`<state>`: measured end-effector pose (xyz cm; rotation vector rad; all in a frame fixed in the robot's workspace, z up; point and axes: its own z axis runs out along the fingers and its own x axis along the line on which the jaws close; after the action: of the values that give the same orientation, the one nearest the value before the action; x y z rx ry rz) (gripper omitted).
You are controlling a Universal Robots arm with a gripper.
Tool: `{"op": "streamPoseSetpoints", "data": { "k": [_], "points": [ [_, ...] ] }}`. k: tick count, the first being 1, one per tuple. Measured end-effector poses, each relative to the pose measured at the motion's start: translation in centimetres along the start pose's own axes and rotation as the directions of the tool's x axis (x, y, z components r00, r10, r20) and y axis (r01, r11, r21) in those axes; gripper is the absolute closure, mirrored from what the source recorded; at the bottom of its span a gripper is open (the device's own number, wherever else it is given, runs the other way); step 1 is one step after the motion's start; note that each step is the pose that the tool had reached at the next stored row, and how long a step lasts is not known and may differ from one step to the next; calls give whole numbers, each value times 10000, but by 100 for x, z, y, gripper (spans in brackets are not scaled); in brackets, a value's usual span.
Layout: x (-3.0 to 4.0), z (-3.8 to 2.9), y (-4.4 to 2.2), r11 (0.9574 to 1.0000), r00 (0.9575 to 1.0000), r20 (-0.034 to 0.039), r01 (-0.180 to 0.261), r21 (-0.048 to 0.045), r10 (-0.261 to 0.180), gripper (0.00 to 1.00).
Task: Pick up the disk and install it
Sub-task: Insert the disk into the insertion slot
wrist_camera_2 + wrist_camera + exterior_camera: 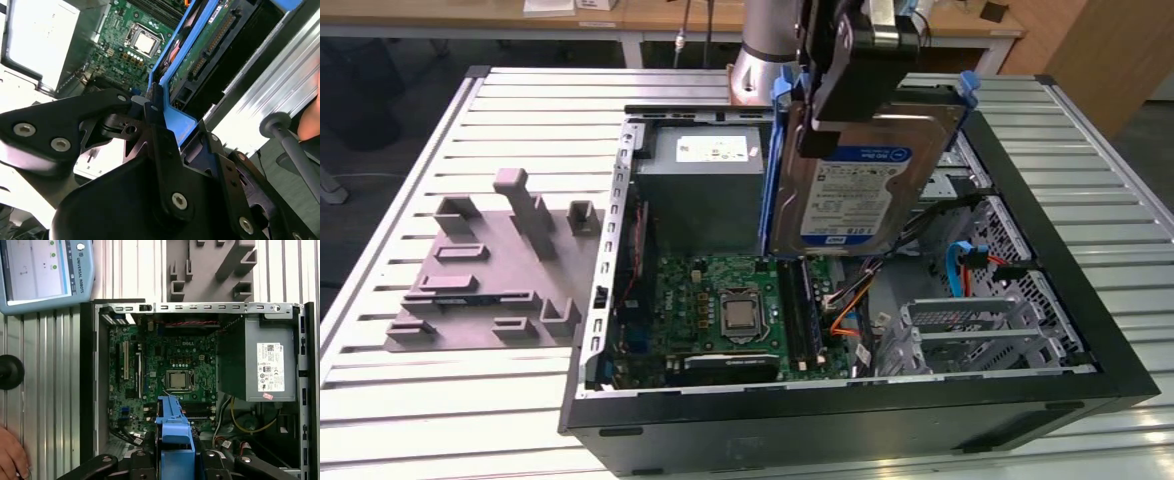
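The disk [861, 190], silver-grey with a blue-and-white label and blue rails, hangs upright over the open black computer case [854, 405]. My gripper [843, 120] is shut on its upper end from above. The disk's lower edge is level with the case opening, between the grey power supply box [707, 190] and the metal drive cage [987, 320]. In the second wrist view my gripper [151, 100] clamps the disk's blue rail [175, 120], with the disk's green circuit board [200, 50] beyond. The first wrist view has the blue rail [174, 435] over the motherboard [175, 375].
A grey plastic fixture [494, 270] lies on the slatted table at the exterior view's left. Orange and blue cables [961, 265] run beside the cage. A teach pendant [45, 270], a black knob [7, 372] and a person's hand [10, 457] lie beside the case.
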<state>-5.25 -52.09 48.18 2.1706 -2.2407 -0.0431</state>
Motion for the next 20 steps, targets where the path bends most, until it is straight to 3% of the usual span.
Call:
{"op": "streamPoseSetpoints", "data": {
  "k": [3, 9, 20],
  "points": [
    [36, 5, -21, 10000, 10000, -12, -1, 0, 1, 64],
    [68, 20, -127, 10000, 10000, -16, 0, 0, 0, 64],
    [239, 50, -161, 10000, 10000, -29, -1, 2, 1, 64]
  ]
}}
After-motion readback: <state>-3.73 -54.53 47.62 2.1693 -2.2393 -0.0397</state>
